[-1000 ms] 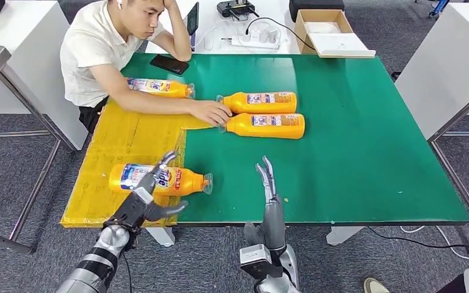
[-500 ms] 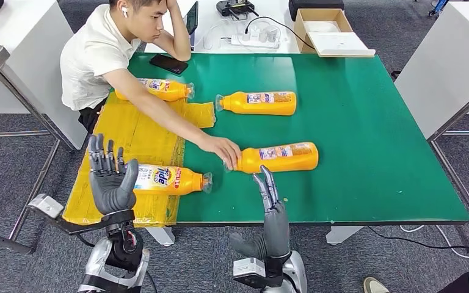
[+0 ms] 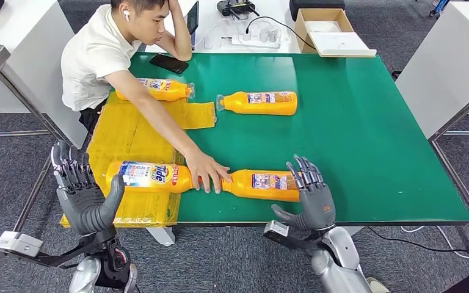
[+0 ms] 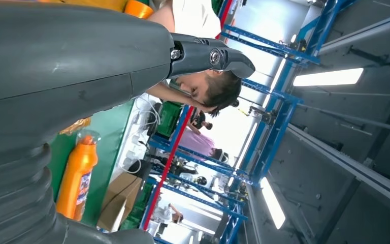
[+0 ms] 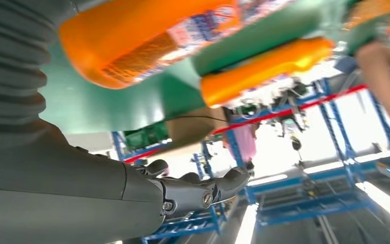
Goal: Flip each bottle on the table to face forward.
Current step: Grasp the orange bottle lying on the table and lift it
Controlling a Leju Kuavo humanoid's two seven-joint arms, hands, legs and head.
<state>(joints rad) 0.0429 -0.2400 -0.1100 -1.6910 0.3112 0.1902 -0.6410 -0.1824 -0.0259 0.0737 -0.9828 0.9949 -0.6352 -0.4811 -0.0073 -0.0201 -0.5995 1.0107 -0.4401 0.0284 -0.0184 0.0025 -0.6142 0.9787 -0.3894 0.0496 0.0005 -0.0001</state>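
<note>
The green table (image 3: 366,122) carries four orange bottles lying on their sides, and a yellow sheet (image 3: 128,134) covers its near-left part; a person (image 3: 98,55) sits at the far-left corner with one arm stretched across. The near-left bottle (image 3: 146,177) lies on the yellow sheet with its Tide label up; the near-right bottle (image 3: 262,184) lies on the green just beside it, the person's hand (image 3: 207,174) resting where the two necks meet; the far-right bottle (image 3: 259,102) and the far-left bottle (image 3: 162,89) lie well back.

The left hand (image 3: 85,192) is raised off the table's near-left edge, fingers spread, holding nothing; the right hand (image 3: 308,198) hovers at the base end of the near-right bottle, fingers apart and empty.

These look like rigid plastic, smooth and likely slippery, probably weighty if full (contents cannot be told); being round-sided they should roll easily; the wide mid-body, over the label, seems the surest place to grip.
</note>
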